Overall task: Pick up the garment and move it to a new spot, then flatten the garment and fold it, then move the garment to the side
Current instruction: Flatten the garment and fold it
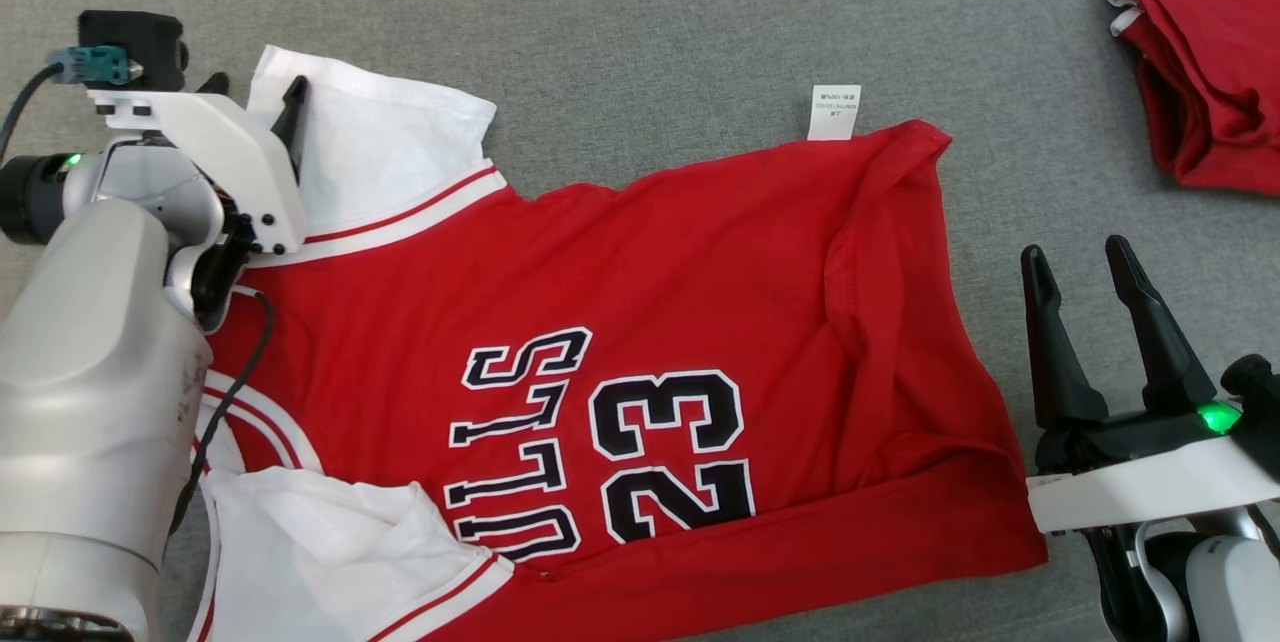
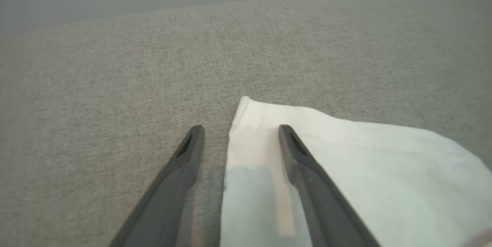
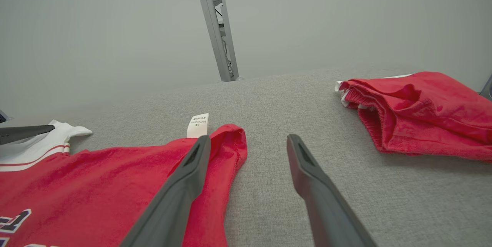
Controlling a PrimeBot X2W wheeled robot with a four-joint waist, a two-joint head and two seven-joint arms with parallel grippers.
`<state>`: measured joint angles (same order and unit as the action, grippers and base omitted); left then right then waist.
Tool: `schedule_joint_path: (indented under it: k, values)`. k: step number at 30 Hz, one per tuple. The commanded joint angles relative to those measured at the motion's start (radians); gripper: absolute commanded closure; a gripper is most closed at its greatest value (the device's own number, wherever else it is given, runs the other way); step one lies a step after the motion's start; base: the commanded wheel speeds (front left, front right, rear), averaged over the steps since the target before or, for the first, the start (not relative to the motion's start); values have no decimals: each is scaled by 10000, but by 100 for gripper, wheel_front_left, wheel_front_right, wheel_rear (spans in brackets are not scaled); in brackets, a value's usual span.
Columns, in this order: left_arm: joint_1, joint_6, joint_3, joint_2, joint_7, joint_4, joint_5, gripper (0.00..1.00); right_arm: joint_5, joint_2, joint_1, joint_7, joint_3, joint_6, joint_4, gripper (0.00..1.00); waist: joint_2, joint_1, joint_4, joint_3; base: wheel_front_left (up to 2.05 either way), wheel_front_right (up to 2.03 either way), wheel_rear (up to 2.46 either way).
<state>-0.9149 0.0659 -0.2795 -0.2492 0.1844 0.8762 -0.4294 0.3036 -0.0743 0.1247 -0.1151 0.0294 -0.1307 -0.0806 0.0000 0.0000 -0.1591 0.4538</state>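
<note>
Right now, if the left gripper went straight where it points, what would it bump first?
Probably the white sleeve: its corner lies just ahead of the left gripper, between the open fingers. Beyond is bare gray cloth. Depth is unclear.

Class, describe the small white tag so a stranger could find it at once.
On the grey cloth surface lies a red jersey numbered 23. At its far hem corner a small white tag sticks out onto the grey. It alone is a printed rectangle, unlike the broad white sleeves.
</note>
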Motion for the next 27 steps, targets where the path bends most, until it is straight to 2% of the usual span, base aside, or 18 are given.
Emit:
schedule_joint_path:
  k: [1, 4, 5, 6, 15, 27]
  values:
    - [-223, 65, 32, -92, 44, 243, -57, 0, 78, -15, 170, -97, -13, -1, 38, 0, 0, 0, -109, 91, 0, 0, 0]
    - [-413, 164, 40, -29, 282, 1018, -234, 0, 154, -61, 256, -93, -4, -1, 110, 0, 0, 0, -180, 158, 0, 0, 0]
    - [-448, 242, -23, 22, 316, 1186, -241, 30, 221, -73, 299, -61, -36, -1, 142, 0, 0, 0, -180, 174, 0, 0, 0]
    - [-503, 323, -59, 58, 274, 1322, -289, 100, 331, -85, 363, -36, -85, -1, 164, 0, 0, 0, -170, 188, 0, 0, 0]
    - [-1081, 561, -616, 510, -515, 1857, -150, 100, 1233, -915, 1615, 436, -160, -1, 1178, 0, 0, 0, 443, 215, 0, 0, 0]
    - [-1411, 641, -1373, 1074, -1401, 2010, -433, 100, 2193, -2107, 3472, 2495, 837, -2, 2920, 0, 0, 0, 1186, 265, 0, 0, 0]
